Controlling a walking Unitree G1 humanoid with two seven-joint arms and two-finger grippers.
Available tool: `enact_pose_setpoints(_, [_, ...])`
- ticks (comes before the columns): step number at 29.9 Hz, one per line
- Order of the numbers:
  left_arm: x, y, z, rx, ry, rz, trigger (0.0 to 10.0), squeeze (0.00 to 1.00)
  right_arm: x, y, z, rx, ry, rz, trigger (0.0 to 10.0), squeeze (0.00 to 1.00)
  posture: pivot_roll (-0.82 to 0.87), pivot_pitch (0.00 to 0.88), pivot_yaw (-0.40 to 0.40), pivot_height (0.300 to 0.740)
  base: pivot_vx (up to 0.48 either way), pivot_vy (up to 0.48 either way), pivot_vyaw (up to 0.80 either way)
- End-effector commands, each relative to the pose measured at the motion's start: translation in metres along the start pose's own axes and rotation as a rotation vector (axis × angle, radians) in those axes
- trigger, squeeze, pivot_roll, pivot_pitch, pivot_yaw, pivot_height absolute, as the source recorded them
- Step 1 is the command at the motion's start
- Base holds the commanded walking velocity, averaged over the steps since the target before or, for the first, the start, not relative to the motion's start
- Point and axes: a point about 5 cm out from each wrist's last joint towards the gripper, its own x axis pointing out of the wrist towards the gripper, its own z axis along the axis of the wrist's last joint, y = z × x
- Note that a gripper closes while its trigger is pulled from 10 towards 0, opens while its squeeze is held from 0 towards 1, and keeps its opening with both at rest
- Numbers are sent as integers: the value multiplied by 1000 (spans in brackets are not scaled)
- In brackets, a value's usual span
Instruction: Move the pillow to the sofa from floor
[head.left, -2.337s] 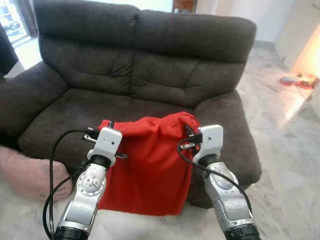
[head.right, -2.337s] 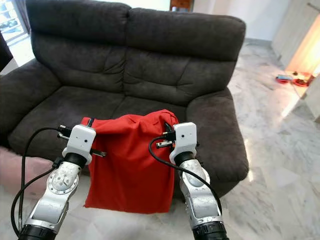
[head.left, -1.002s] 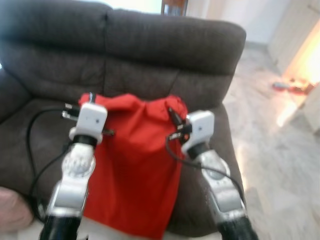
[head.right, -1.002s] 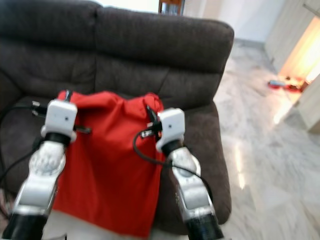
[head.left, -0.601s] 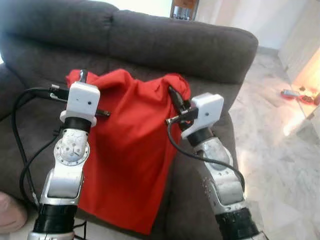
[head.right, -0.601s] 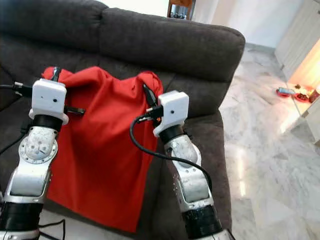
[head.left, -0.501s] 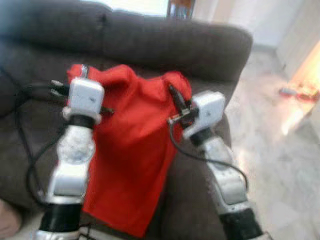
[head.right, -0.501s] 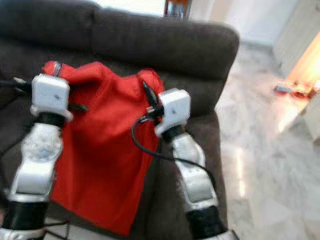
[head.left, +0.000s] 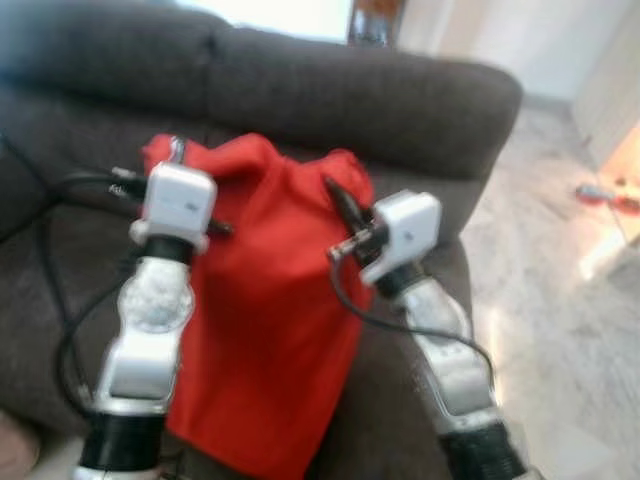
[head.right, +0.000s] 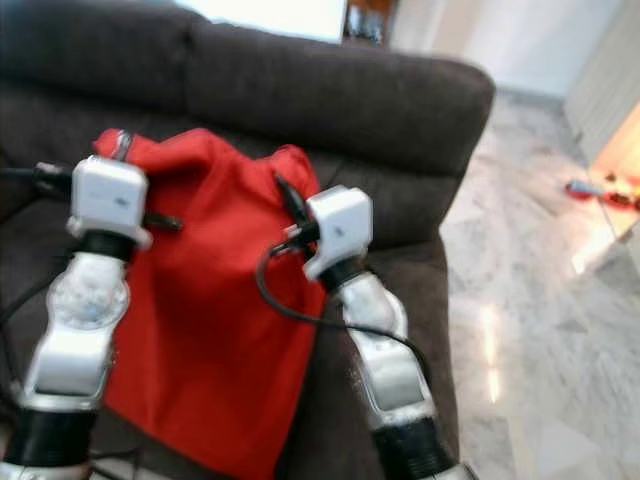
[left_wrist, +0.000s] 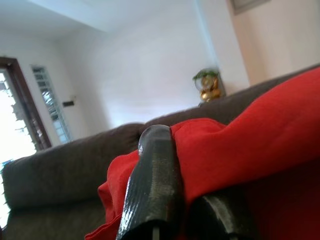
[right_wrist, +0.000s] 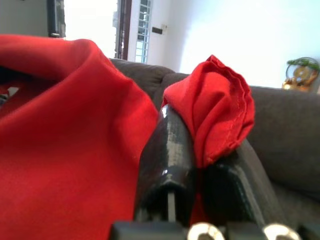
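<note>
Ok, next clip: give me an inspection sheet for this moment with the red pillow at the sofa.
Surface: dark grey sofa; pale marble floor to its right.
Job's things: red pillow held up by its top corners, hanging in front of the sofa seat, not yet laid down.
Clutter: small red item on the floor far right, too blurred to name.
Grippers: left gripper shut on the pillow's top left corner; right gripper shut on a bunched top right corner.
Cables: black cables loop from both wrists, the left one hanging low.
Surroundings: golden ornament behind the sofa; windows; white walls.
</note>
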Motion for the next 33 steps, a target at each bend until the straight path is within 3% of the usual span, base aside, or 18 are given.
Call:
enact_pose_setpoints(1, [3, 5, 15, 9, -77, 3, 10000, 0, 8, 20, 14, -5, -59, 99, 10000, 0, 188, 0, -100, 740, 0, 0, 0])
enact_pose_setpoints(5, [-5, -2, 2, 10, -25, -43, 10000, 0, 4, 27, -1, -23, 25, 145, 10000, 0, 189, 0, -99, 740, 0, 0, 0])
enact_pose_setpoints(8, [-25, -11, -25, 26, 91, -91, 10000, 0, -2, 26, -23, -66, 155, 149, 10000, 0, 186, 0, -97, 740, 0, 0, 0])
enact_pose_setpoints(13, [-37, -14, -41, 9, 180, -110, 10000, 0, -5, 25, -29, -57, 183, 142, 10000, 0, 189, 0, -99, 740, 0, 0, 0])
enact_pose_setpoints(19, [-40, -19, -50, 42, 227, -178, 10000, 0, -8, 31, -38, -70, 233, 188, 10000, 0, 192, 0, -101, 740, 0, 0, 0])
enact_pose_setpoints(26, [-42, -29, -48, 92, 197, -252, 10000, 0, -11, 40, -41, -66, 257, 247, 10000, 0, 190, 0, -105, 740, 0, 0, 0])
enact_pose_setpoints(27, [-42, -30, -48, 95, 195, -256, 10000, 176, -12, 41, -41, -65, 257, 254, 10000, 0, 190, 0, -107, 740, 0, 0, 0])
enact_pose_setpoints(28, [-42, -30, -48, 95, 195, -256, 10000, 176, -12, 41, -41, -65, 257, 254, 10000, 0, 190, 0, -107, 740, 0, 0, 0])
enact_pose_setpoints(29, [-42, -31, -48, 92, 195, -254, 10000, 584, -12, 41, -41, -59, 259, 259, 10000, 0, 190, 0, -107, 740, 0, 0, 0])
enact_pose_setpoints(30, [-42, -31, -48, 88, 194, -251, 10000, 1000, -12, 42, -41, -51, 260, 269, 10000, 365, 189, 0, -108, 740, 0, 0, 0])
enact_pose_setpoints(31, [-42, -31, -47, 87, 193, -251, 10000, 1000, -12, 42, -41, -50, 258, 274, 10000, 365, 189, 0, -108, 740, 0, 0, 0])
enact_pose_setpoints(32, [-41, -31, -47, 86, 191, -250, 10000, 1000, -12, 43, -40, -49, 257, 275, 10000, 976, 189, 0, -108, 740, 0, 0, 0])
enact_pose_setpoints(33, [-41, -31, -47, 86, 188, -247, 10000, 1000, -12, 43, -40, -48, 256, 274, 10000, 984, 187, 0, -107, 740, 0, 0, 0])
